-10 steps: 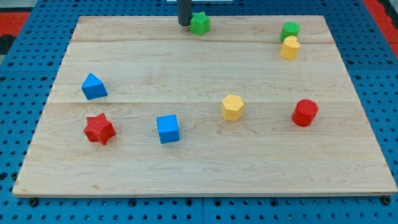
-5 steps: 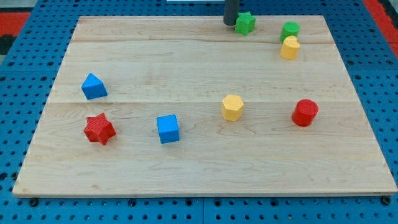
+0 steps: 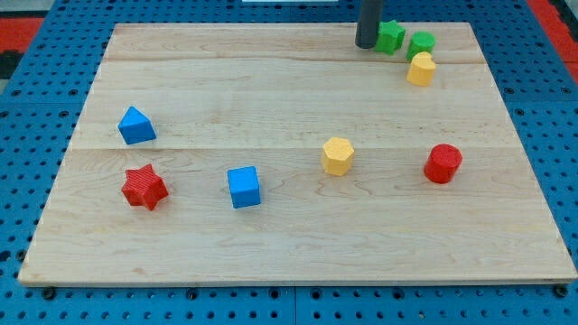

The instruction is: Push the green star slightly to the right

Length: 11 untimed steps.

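The green star (image 3: 390, 36) lies near the board's top edge, right of centre. My tip (image 3: 365, 43) stands right against its left side. Just to the star's right is a second green block (image 3: 421, 43), close to it or touching. A yellow block (image 3: 421, 69) sits directly below that green block.
On the wooden board (image 3: 289, 244) there are also a blue triangular block (image 3: 135, 125), a red star (image 3: 144, 188), a blue cube (image 3: 244, 187), a yellow hexagonal block (image 3: 338, 155) and a red cylinder (image 3: 442, 163). A blue pegboard surrounds the board.
My tip has moved right along the top edge, pushing the green star from about mid-board top to beside the other green block. The other blocks have not moved.
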Available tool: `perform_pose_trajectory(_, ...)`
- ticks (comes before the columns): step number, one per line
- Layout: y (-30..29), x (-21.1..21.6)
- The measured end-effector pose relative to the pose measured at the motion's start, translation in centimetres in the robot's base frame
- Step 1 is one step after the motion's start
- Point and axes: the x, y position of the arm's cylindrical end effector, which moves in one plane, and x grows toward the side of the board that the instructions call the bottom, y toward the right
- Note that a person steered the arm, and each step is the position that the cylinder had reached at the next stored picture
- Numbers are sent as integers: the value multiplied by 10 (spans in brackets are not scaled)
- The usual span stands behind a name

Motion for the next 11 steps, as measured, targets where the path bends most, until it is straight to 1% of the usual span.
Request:
perform_pose_trajectory(1, 1, 0)
perform_pose_trajectory(2, 20, 3)
perform_pose_trajectory(7, 44, 3)
perform_pose_trajectory(9, 64, 3)
perform_pose_trajectory(10, 64, 3)
perform_pose_trajectory(11, 19, 3)
